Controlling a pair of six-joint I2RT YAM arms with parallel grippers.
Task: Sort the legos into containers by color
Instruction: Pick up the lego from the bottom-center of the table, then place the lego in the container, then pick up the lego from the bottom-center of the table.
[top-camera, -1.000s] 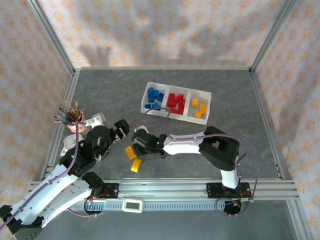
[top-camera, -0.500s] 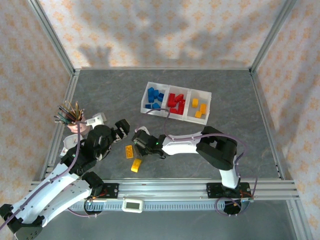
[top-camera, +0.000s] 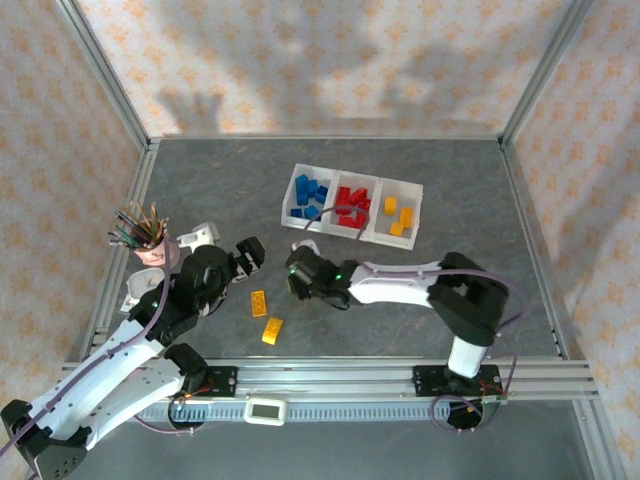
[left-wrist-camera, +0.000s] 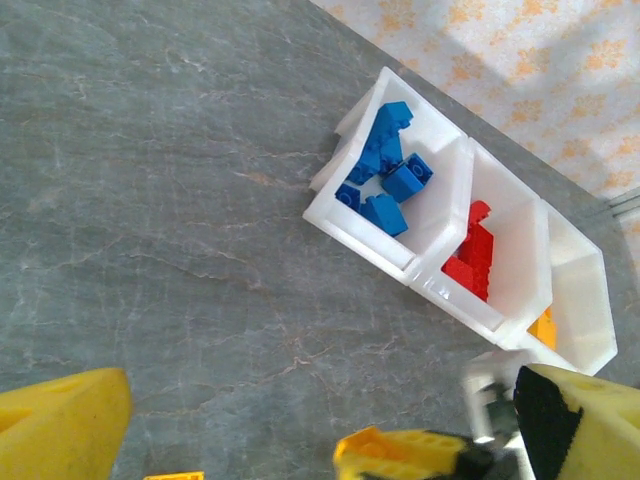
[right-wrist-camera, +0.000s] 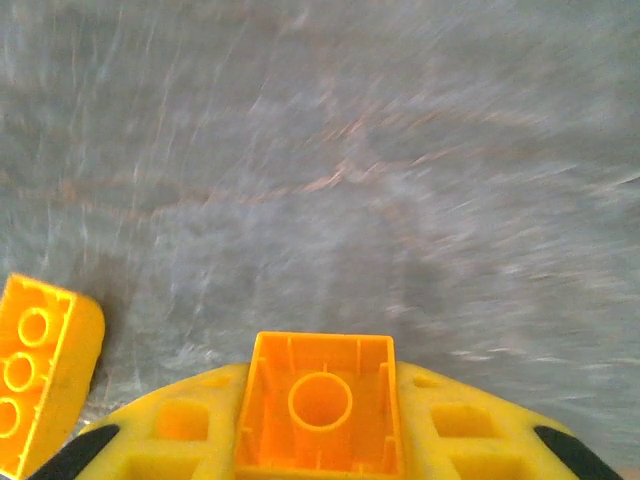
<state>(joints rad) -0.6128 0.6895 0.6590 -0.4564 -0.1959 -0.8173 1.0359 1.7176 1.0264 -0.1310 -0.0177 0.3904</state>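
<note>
In the top view, the right gripper (top-camera: 299, 271) sits low over the grey table (top-camera: 200, 180). The white tray (top-camera: 360, 177) lies at its 1 o'clock, and two loose yellow-orange bricks (top-camera: 259, 303) lie at its 7 o'clock, well short of the tray. The left gripper (top-camera: 250, 253) is found just beside it at 9 o'clock, so a knock between the arms is judged possible. A purple cable (top-camera: 330, 210) appears draped over the tray and could snag or drag sorted pieces. A pencil cup (top-camera: 150, 240) stands further out at 9 o'clock. In the left wrist view, the left gripper (left-wrist-camera: 320, 425) is seen with its fingers wide apart and nothing between them. Blue bricks (left-wrist-camera: 385, 170) and red bricks (left-wrist-camera: 473, 255) fill the nearer compartments, beside the yellow compartment (left-wrist-camera: 590, 300) at the far end, so a release too far to the side would missort. In the right wrist view, the right gripper (right-wrist-camera: 320, 430) is clamped on an orange brick (right-wrist-camera: 320, 385), underside showing. It is held only at the fingertips, so a slip or twist is judged likely. Another yellow brick (right-wrist-camera: 40, 375) lies at 9 o'clock.
</note>
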